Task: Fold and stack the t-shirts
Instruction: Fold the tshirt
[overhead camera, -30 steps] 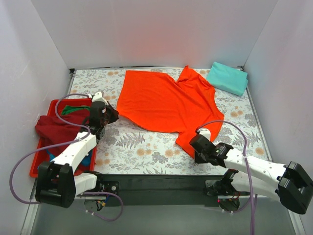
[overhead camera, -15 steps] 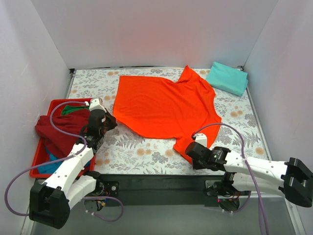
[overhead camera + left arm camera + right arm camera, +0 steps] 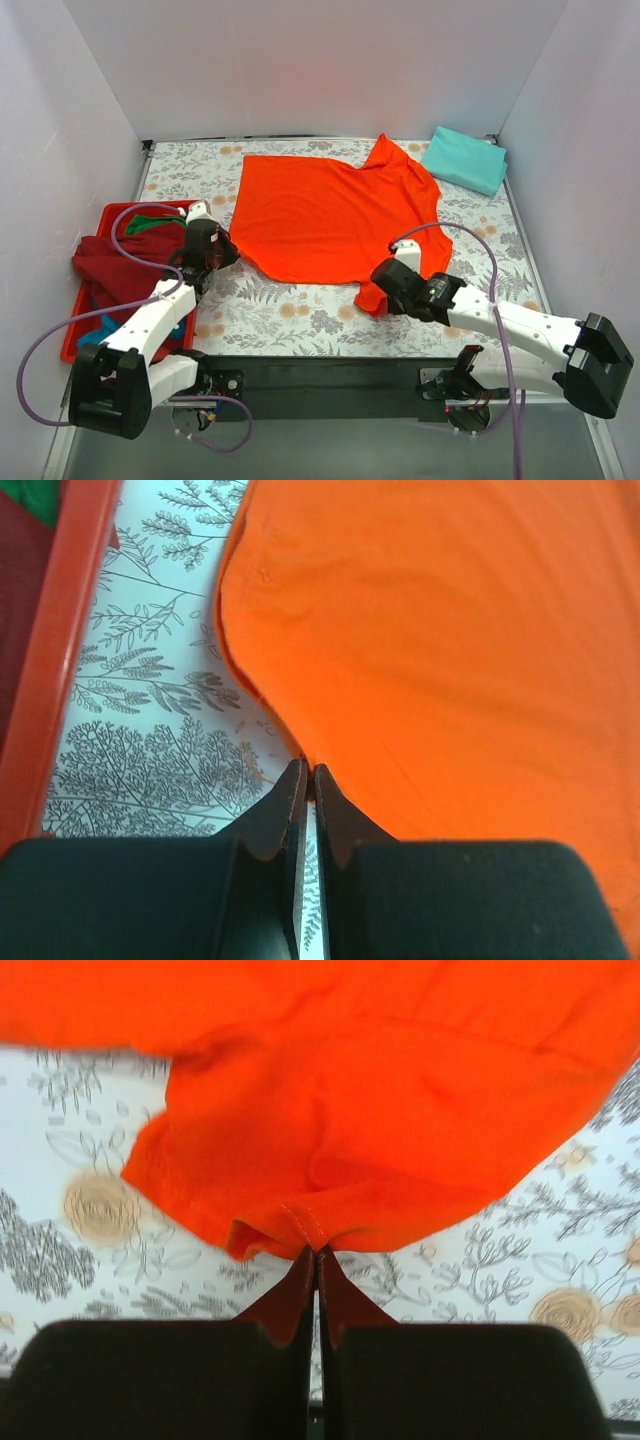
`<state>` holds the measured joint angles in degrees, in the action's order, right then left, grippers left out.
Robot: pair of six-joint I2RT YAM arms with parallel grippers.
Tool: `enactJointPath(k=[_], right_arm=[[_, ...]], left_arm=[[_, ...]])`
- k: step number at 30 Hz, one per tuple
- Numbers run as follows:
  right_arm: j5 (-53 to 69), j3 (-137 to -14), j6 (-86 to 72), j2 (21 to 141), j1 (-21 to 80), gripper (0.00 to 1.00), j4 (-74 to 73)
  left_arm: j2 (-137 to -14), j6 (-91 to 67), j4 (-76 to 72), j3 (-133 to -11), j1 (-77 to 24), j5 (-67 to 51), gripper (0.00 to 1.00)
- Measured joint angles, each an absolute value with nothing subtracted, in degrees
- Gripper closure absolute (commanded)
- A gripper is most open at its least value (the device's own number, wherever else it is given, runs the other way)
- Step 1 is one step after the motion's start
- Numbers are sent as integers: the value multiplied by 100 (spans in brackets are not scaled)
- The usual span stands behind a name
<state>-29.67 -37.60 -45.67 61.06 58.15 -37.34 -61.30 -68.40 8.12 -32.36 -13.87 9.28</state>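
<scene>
**Pinched at both near corners**

My left fingers are pressed together on the hem of the orange-red t-shirt, at its lower-left edge just beside the red tray. My right fingers are clamped on the bunched hem at the shirt's lower-right corner (the cloth puckers right at the tips). The shirt lies spread across the middle of the floral counter. A folded mint-teal t-shirt sits in the upper right of the top view. A maroon t-shirt is heaped in the tray at the left.
</scene>
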Motion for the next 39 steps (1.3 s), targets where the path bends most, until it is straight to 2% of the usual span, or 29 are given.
enactJointPath(k=[7,21,39], right_arm=[[-2919,-4259,-3575,6552,4624,99,-3238],[-2189,-5629,-2075,7856,2665,99,-2279],[-1455,-7568,-1280,9692,1619,99,-1894]], left_arm=[[-6661,-6790,506,-3413,-836,338,100],[-8117,-6724,123,-4342,-419,-113,100],[-9275,-6539,-274,-5297,-134,-233,100]])
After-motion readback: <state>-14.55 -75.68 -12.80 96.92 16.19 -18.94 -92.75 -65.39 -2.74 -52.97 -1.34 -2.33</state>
